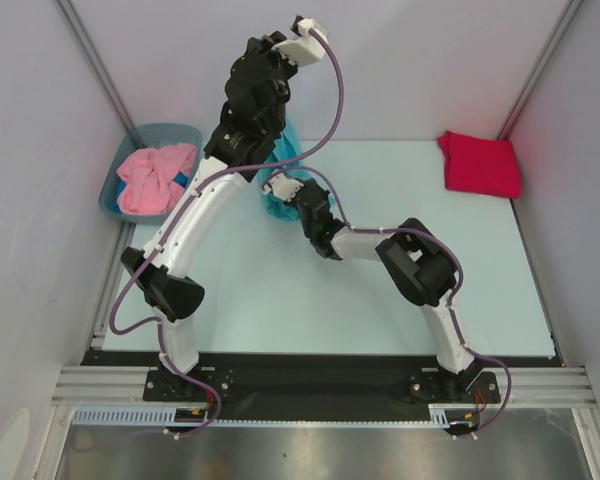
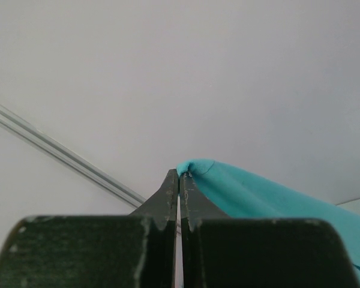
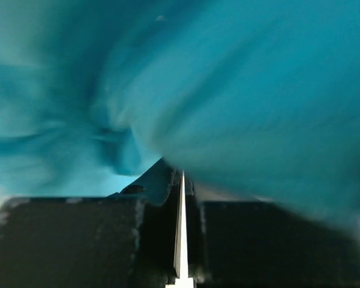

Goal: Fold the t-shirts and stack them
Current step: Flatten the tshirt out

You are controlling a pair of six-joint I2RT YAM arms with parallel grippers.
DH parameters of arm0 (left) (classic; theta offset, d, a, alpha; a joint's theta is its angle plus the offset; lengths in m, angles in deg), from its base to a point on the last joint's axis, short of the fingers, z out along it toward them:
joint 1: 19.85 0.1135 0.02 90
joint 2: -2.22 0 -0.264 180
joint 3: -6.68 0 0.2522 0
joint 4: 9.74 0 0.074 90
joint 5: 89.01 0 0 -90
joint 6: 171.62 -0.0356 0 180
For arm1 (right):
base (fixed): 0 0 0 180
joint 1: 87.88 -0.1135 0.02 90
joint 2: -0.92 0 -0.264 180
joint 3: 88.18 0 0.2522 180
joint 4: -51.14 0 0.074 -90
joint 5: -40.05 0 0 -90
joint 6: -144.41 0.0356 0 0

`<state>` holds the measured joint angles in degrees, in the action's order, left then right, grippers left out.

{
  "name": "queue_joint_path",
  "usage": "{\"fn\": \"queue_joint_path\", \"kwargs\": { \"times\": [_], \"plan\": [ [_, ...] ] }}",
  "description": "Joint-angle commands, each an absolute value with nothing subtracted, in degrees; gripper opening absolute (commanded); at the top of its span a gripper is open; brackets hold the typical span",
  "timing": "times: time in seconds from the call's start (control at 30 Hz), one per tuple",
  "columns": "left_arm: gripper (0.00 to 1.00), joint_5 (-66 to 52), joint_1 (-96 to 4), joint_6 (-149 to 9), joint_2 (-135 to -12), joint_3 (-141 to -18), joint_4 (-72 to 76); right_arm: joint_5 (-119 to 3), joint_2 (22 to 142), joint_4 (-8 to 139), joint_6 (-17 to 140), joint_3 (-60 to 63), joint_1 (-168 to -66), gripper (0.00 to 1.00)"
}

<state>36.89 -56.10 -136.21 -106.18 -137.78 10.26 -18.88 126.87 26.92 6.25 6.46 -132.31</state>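
Left gripper [image 2: 179,175], mine, is clamped thin on an edge of the turquoise soft cloth t-shirt [image 2: 258,192], which hangs raised just right of the grey-blue plastic tub [image 1: 170,132]. Right gripper [image 3: 181,174] is closed too, tips buried in that cloth, apparently pinching it. By my judgement one shirt is done: the crimson red cloth t-shirt [image 1: 478,163] lies folded, well right of the tub. The crumpled pink cloth t-shirt [image 1: 155,178] sits inside the tub, unfolded. Bare pale table [image 1: 280,300] spreads nearer than the tub; walls stand close behind it

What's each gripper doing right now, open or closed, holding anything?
Left gripper: closed on the turquoise t-shirt.
Right gripper: closed, seemingly on the same t-shirt.
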Motion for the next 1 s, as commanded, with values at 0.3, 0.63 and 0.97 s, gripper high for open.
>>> {"fn": "queue_joint_path", "kwargs": {
  "times": [0.3,0.63,0.97],
  "plan": [
    [0.00,37.11,-56.42,-135.32,-101.67,-137.69,5.43,-16.99,117.12,25.70,1.42,3.63,-125.94,0.00],
    [0.00,36.23,-56.07,-135.32,-98.68,-131.81,6.03,-13.93,117.20,31.83,3.08,9.77,-117.78,0.00],
    [0.00,24.56,-56.07,-129.53,-94.90,-127.23,27.56,-15.32,117.38,34.67,1.68,16.37,-109.60,0.00]
  ]
}}
